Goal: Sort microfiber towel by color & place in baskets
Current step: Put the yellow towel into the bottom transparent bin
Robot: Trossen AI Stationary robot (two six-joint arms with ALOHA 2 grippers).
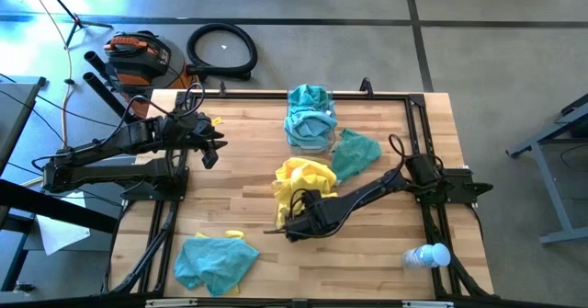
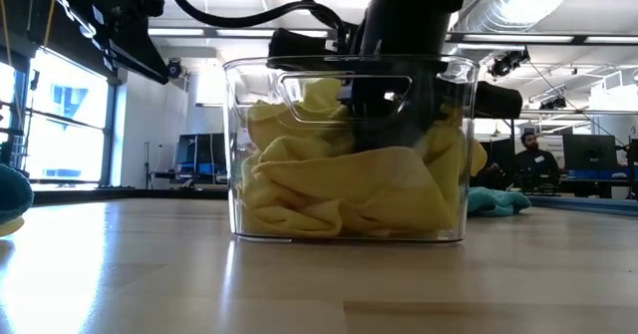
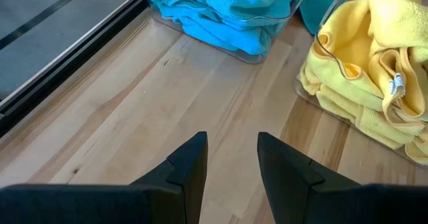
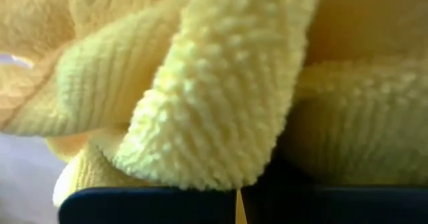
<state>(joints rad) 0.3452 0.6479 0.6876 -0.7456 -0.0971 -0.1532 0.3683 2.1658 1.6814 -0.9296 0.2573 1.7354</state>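
Looking straight down first: I am reaching my right gripper (image 1: 299, 223) into the yellow-towel basket (image 1: 292, 195) near the table's middle, where yellow towels (image 1: 308, 175) are heaping above the rim. A second basket (image 1: 309, 141), just beyond it, is holding teal towels (image 1: 309, 110). One loose teal towel (image 1: 354, 154) is lying on the wood beside both baskets, and another teal towel (image 1: 213, 260) is lying near the front left corner with a small yellow scrap (image 1: 233, 233) at its edge. My left gripper (image 1: 209, 145) is waiting above the table's left side. A white bottle (image 1: 428, 255) is lying at the front right.

From table height, my right arm is coming down into the clear basket, which is packed with yellow cloth.

Through my left wrist camera, my left fingers (image 3: 190, 170) are standing apart with nothing between them.

Through my right wrist camera, yellow pile is filling the view, and my right fingers are closed together with a thin sliver of yellow in the seam.

I judge the sorting mostly done; two teal towels and that scrap are waiting.
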